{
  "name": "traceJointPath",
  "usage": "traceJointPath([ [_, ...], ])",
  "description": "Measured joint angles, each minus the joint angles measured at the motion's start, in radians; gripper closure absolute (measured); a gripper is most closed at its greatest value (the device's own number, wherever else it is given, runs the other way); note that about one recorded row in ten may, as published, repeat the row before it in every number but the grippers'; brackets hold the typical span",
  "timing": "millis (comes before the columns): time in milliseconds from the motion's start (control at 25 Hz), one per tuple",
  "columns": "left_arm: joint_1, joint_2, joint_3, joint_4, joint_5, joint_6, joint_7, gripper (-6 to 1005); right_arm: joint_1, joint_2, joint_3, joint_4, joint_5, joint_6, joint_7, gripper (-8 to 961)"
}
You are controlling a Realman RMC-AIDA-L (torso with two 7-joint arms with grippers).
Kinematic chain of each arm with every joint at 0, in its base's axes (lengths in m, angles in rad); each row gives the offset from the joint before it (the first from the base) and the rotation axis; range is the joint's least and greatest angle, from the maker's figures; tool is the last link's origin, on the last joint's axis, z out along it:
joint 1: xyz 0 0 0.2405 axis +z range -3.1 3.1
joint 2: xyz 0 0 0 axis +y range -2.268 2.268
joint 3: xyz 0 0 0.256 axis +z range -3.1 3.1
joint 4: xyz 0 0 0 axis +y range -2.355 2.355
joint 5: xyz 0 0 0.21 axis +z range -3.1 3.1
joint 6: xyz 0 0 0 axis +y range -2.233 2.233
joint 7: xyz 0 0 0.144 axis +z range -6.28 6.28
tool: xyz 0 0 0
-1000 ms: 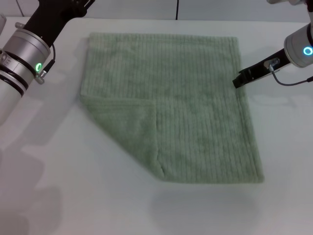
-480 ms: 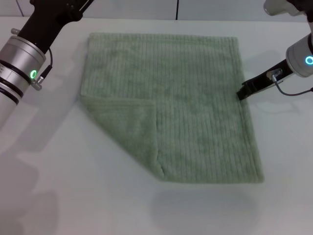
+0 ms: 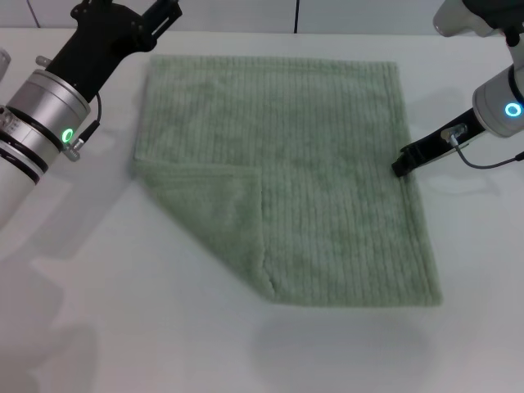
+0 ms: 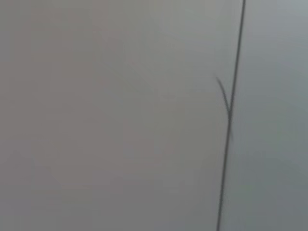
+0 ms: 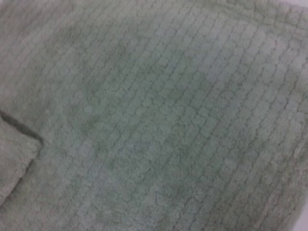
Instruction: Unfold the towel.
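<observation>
The towel (image 3: 286, 180) lies flat in the middle of the white counter (image 3: 123, 327), a pale sage-green ribbed cloth that is nearly square, its slightly longer run going from the far edge toward the robot and drifting a little to the right as it comes nearer. Its ribs run along that same line. The near left corner (image 3: 209, 209) is folded over onto the top face as a triangle, so the near left side ends in a slanted edge; the other three corners lie open. The right gripper (image 3: 403, 164) sits low at the towel's right hem, about halfway along that side, its dark tip at the border; whether its jaws are open or closed cannot be told. The right wrist view shows ribbed cloth (image 5: 159, 120) filling the frame. The left gripper (image 3: 160, 15) hangs above the far left corner, jaws open.
</observation>
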Motion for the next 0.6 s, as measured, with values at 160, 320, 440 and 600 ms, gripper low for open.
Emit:
traceJointPath([
  [160,0.007,0.000,0.034,-0.007,-0.004,-0.001,-0.010,138,-0.006,0.007,0.000,0.000,-0.003,0.006,-0.002,946],
  [320,0.010,0.000,0.047,-0.008,-0.002,-0.001,-0.022,138,-0.009,0.007,-0.001,0.000,-0.004,0.007,-0.002,946],
  [440,0.011,0.000,0.060,-0.009,-0.004,-0.006,-0.025,139,-0.010,0.008,-0.005,0.000,-0.005,0.007,-0.003,946],
  [600,0.009,0.000,0.069,-0.010,-0.001,-0.021,-0.032,139,-0.010,0.008,-0.016,0.001,-0.005,0.008,-0.003,945],
])
